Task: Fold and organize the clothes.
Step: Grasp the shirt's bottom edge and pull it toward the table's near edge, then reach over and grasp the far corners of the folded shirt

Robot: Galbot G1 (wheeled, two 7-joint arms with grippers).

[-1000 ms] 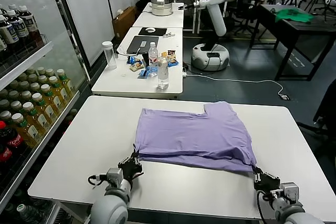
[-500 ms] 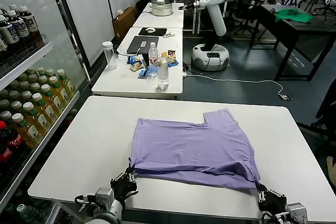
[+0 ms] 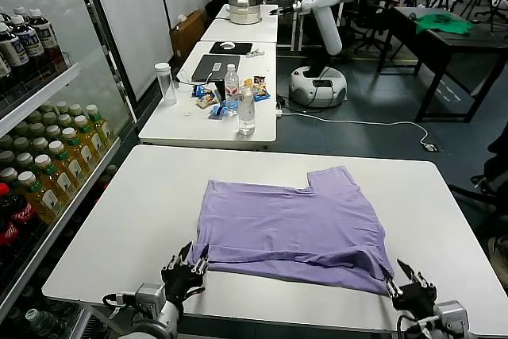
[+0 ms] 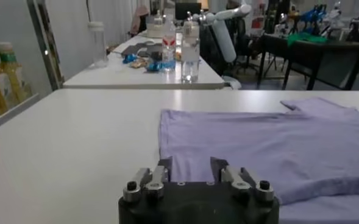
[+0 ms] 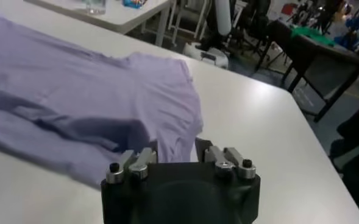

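From the head view, both grippers have just let go of the shirt [image 3: 294, 224]. The left gripper [image 3: 184, 269] and right gripper [image 3: 409, 287] now sit open at the near corners, so this fold looks done. The shirt lies folded in half in the middle of the table [image 3: 119, 220].

In the left wrist view, the left gripper [image 4: 190, 170] is open and empty, right by the shirt [image 4: 258, 143] edge.

In the right wrist view, the right gripper [image 5: 178, 157] is open too. The shirt [image 5: 88, 100] is purple, soft and a bit wrinkly.

Left gripper [image 4: 190, 167]: black block body, silver-grey finger mounts, round black screws on top. Right gripper [image 5: 175, 151]: same black housing, grey knuckles, black screws. Head view: grey wrists, thin black cables.
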